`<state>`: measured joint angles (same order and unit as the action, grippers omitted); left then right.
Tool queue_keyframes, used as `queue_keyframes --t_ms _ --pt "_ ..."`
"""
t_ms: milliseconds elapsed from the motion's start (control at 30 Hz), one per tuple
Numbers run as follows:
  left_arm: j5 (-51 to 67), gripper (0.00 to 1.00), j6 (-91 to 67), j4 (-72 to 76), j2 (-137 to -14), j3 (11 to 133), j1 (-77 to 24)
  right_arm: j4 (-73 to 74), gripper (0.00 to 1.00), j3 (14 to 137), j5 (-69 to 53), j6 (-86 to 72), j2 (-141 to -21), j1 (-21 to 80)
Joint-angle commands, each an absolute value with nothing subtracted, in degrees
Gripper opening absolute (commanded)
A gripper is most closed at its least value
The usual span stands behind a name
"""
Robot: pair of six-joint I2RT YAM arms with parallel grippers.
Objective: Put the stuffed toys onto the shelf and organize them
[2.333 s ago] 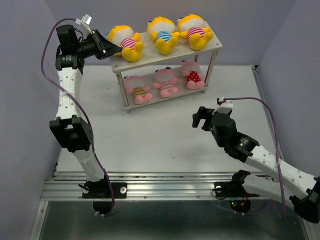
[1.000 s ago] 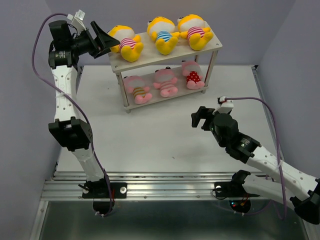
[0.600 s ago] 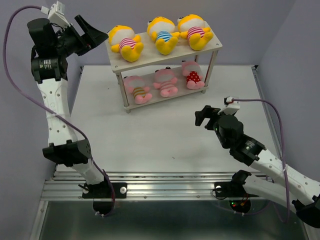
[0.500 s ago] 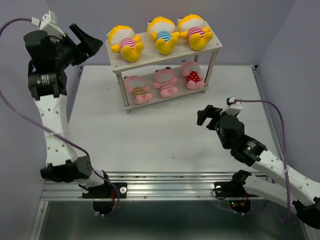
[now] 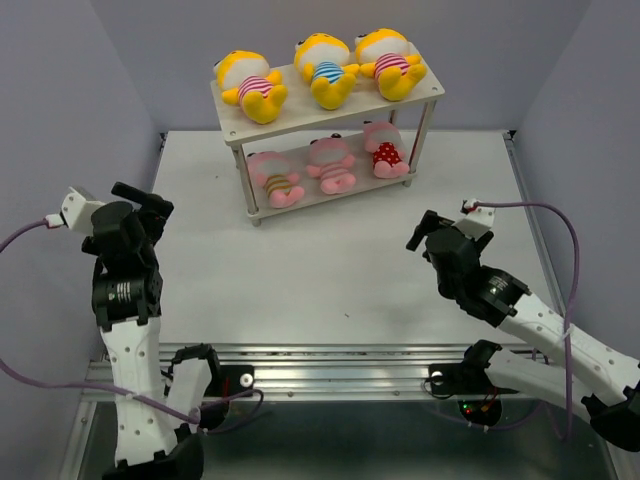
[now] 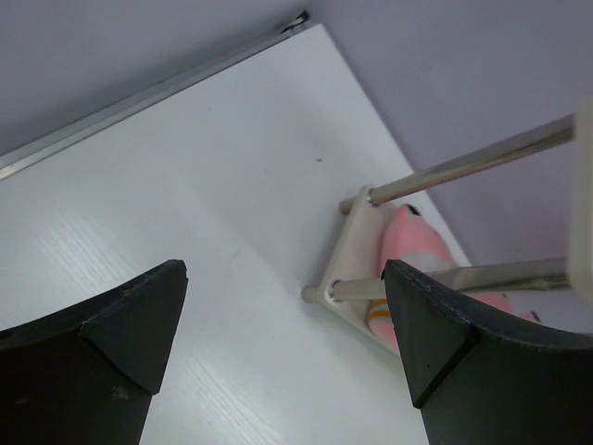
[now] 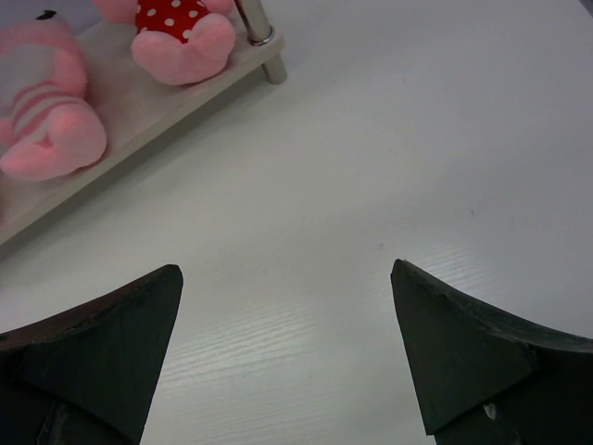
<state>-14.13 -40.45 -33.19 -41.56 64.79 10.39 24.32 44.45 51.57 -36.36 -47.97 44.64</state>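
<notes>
The off-white shelf (image 5: pixel 236 122) stands at the back of the table. Three yellow stuffed toys (image 5: pixel 325 72) lie in a row on its top board, and three pink ones (image 5: pixel 332 165) lie on the lower board. My left gripper (image 5: pixel 145 198) hangs open and empty at the table's left side, well away from the shelf. In the left wrist view its open gripper (image 6: pixel 285 269) faces the shelf's corner (image 6: pixel 357 278) and a pink toy (image 6: pixel 412 243). My right gripper (image 5: pixel 424 232), also open and empty, is right of centre. From the right wrist, that gripper (image 7: pixel 285 269) looks at bare table, with pink toys (image 7: pixel 181 32) beyond.
Purple walls close in the white table (image 5: pixel 330 270) on the left, back and right. An aluminium rail (image 5: pixel 330 372) runs along the near edge by the arm bases. A purple cable (image 5: pixel 545 215) loops from the right wrist.
My left arm has swung down from high beside the shelf's top left corner to the table's left side. The right arm has drawn back slightly to the right. The left gripper has opened; the right stayed open.
</notes>
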Motion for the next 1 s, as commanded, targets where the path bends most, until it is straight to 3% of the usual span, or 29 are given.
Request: queue_keyframes --t_ms 0,300,967 --pt "-17.9 0.99 -41.0 -32.1 -45.5 61.2 10.5 28.2 1.0 47.2 57.4 -42.3 -48.8 44.4" --pt "-17.8 0.99 -40.0 -25.7 -40.3 56.3 10.5 28.7 1.0 47.5 57.8 -44.3 -50.3 44.4" --pt "-13.3 0.99 -38.4 -22.8 -41.2 55.4 10.5 29.0 1.0 47.8 57.7 -44.8 -50.2 44.4"
